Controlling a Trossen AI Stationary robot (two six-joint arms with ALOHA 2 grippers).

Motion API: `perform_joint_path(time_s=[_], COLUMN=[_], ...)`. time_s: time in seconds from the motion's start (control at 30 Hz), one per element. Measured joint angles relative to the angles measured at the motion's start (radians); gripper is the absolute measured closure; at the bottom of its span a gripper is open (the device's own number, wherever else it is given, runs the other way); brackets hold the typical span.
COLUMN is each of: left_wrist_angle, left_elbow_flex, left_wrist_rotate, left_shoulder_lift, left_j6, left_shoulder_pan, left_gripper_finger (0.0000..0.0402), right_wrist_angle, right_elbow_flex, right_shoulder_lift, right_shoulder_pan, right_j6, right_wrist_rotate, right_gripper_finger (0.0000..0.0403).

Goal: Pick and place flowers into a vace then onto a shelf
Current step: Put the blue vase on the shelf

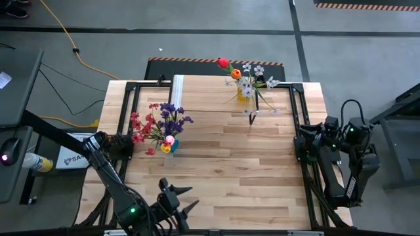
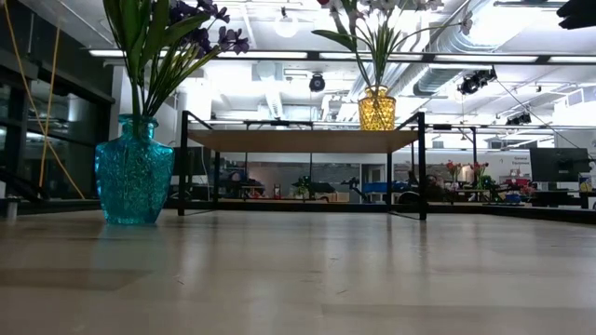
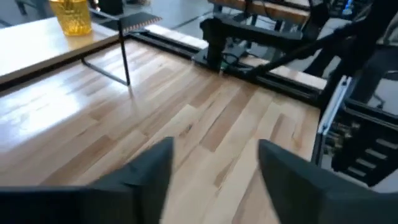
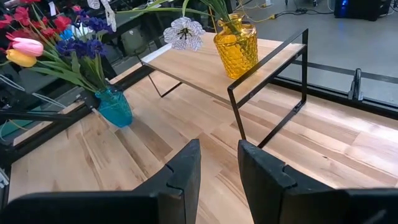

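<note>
Left gripper: fingers spread wide, nothing held, at the table's near edge.
Right gripper: narrowly parted, empty, at the right side.
Done: yellow textured glass vase with flowers is set on the low light-wood shelf on black legs.
Left: teal glass vase of purple, red and pink flowers is judged not yet shelved; it stands on the plank tabletop.

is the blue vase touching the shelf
Apart. The high view shows bare tabletop between the blue vase and the shelf; the right wrist view agrees.

In the high view, the shelf spans the upper middle of the table. 1 vase with flowers stands on the shelf's right part. A 2nd vase with flowers stands on the table, left of centre, below the shelf.
</note>
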Motion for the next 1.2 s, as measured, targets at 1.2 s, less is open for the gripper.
perform_joint_path(time_s=[1.2], left_wrist_angle=[-0.3], left_elbow_flex=[-0.221], left_wrist_rotate=[0.082], left_shoulder_lift=[0.001], left_j6=[-0.951], left_shoulder_pan=[-0.113], left_gripper_finger=[0.0011], right_wrist_angle=[0.158], right_elbow_flex=[0.0], right_shoulder_lift=[0.0], right_shoulder_pan=[0.0], right_j6=[0.19], right_wrist_rotate=[0.131], right_gripper_finger=[0.0304])
